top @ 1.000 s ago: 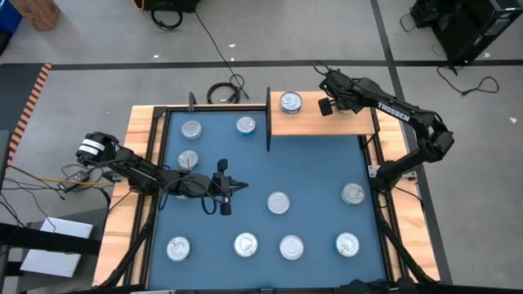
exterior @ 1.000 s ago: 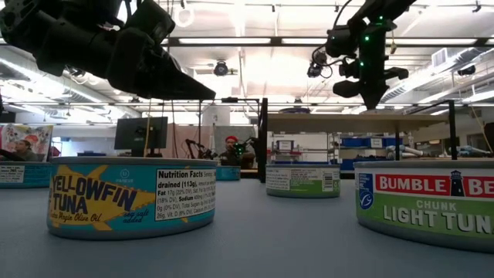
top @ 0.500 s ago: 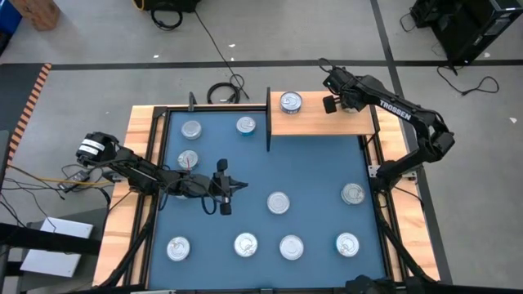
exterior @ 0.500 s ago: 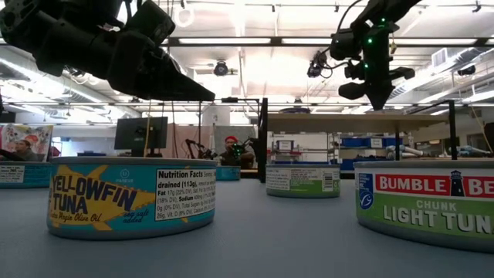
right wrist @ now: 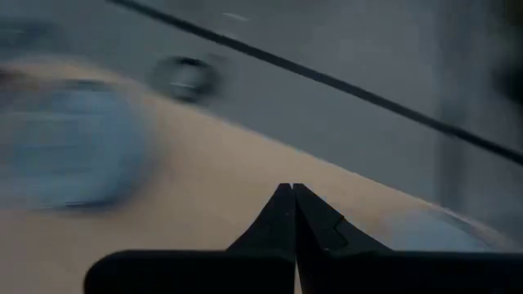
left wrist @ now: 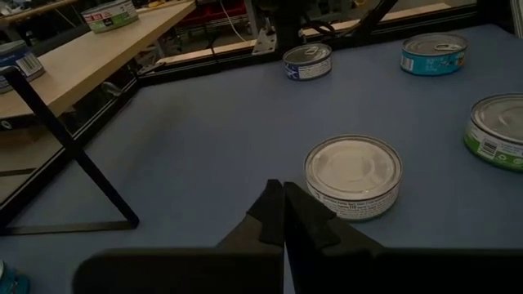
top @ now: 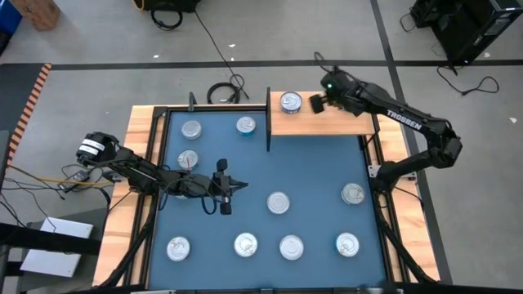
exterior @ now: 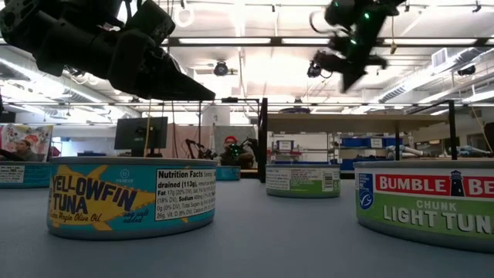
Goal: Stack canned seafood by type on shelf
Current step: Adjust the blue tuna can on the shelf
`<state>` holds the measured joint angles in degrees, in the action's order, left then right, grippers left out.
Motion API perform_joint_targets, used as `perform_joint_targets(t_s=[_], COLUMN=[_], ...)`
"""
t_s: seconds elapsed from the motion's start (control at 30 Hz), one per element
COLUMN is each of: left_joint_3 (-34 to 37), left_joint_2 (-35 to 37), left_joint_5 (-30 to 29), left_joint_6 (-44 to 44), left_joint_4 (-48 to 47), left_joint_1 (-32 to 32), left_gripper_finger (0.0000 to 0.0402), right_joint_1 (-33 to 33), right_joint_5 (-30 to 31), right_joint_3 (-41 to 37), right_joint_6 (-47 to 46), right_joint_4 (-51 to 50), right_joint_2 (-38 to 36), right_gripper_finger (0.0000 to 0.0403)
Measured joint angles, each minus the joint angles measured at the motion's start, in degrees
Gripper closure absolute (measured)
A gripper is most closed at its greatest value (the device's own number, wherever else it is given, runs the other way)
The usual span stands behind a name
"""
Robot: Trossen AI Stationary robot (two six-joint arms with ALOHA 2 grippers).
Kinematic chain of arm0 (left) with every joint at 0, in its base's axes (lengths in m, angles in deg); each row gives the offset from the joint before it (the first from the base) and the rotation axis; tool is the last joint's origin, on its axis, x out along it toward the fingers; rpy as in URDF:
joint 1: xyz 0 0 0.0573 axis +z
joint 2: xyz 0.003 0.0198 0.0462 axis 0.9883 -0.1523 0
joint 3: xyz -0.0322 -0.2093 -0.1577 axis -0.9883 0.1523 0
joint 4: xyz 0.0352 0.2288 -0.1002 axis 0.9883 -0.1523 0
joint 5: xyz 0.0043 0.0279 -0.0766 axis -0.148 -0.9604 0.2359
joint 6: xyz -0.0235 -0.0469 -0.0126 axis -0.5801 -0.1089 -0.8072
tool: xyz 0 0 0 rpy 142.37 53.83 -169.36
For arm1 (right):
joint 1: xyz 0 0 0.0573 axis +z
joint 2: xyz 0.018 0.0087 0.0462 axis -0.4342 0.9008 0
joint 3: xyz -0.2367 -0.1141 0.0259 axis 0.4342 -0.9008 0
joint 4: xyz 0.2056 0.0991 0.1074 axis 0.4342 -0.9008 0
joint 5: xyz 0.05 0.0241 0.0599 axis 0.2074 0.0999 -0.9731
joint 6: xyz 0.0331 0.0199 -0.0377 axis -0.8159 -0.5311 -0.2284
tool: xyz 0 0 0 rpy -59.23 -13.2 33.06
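My right gripper (top: 313,103) has swung sideways along the shelf (top: 351,124) since a moment ago, and now hovers just beside a tin on the shelf (top: 290,102), fingers pressed shut, holding nothing. In the low view it has climbed higher above the shelf than it was. My left gripper (top: 243,185) hasn't budged: it hangs over the blue mat (top: 315,167), well away from the shelf on its near side, fingers (left wrist: 278,214) closed together and empty, with a silver-topped tin (left wrist: 353,175) just ahead of them.

On the shelf, two tins, one sitting at the end by the black post (top: 268,120), the other farther along under my right arm. Nothing stacked on either.

Everything else is loose on the mat. Two tins (top: 246,125) lie beside the shelf's post end, with another just nearer. One sits mid-mat below the shelf (top: 278,202), one near the mat's right edge (top: 352,193), and four line the near edge (top: 291,247). Up close in the low view, a teal yellowfin tuna tin (exterior: 131,196) and a green chunk light tuna tin (exterior: 424,201).

Beyond the shelf, grey floor with a black cable (top: 221,91) coiled just behind the table frame; ceiling strip lights across the room.
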<state>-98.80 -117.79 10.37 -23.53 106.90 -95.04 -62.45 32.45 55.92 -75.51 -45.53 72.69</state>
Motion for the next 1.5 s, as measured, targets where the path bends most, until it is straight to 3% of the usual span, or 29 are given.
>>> perform_joint_targets(t_s=[0.1,0.5,0.8,1.0,1.33,1.5], left_joint_3=[0.0,0.0,0.0,0.0,0.0,0.0], left_joint_2=[0.0,0.0,0.0,0.0,0.0,0.0], left_joint_5=[-0.01,-0.09,-0.11,-0.1,-0.11,-0.1], left_joint_6=[-0.02,-0.02,0.02,0.02,0.28,0.26], left_joint_4=[-0.04,-1.07,-1.4,-1.42,-1.37,-1.17], left_joint_1=[0.0,-0.09,-0.09,-0.09,-0.09,-0.09], left_gripper_finger=[0.0398,0.0398,0.0398,0.0398,0.0398,0.0398], right_joint_1=[3.87,6.35,6.35,6.58,9.42,11.49], right_joint_5=[-5.15,-6.77,-6.55,-7.15,-7.01,-8.55], right_joint_3=[0.0,0.09,0.28,0.03,0.0,-0.23], right_joint_6=[4.59,4.66,4.14,4.55,6.31,5.0], right_joint_4=[7.35,14.96,19.4,18.16,16.07,15.35], right_joint_2=[1.37,13.22,15.83,14.35,-0.13,-1.25], right_gripper_finger=[0.0402,0.0401,0.0401,0.0397,0.0387,0.0398])
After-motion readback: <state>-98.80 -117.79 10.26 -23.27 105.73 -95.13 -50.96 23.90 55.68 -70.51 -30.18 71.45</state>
